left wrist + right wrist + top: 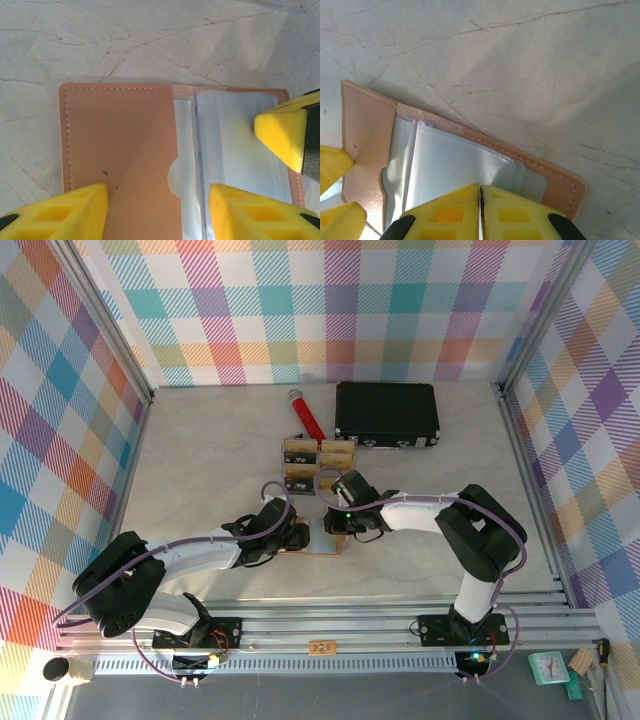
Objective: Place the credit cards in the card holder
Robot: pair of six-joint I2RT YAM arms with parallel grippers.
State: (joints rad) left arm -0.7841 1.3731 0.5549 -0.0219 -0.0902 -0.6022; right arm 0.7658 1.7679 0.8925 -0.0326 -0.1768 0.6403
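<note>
The card holder lies open and flat on the table, a reddish-brown wallet with clear plastic sleeves inside. My left gripper stands open low over it, one finger on the leather flap and the other by the sleeves. My right gripper is shut, its tips right over the clear sleeves. Only a thin dark slit shows between its pads, and I cannot tell if anything is pinched there. Several gold-tan credit cards sit in a clear compartment tray just beyond the holder.
A big black case lies at the back right. A red stick with a pink tip lies left of it. Metal frame rails border the table. Both arms meet over the holder near the table's middle front.
</note>
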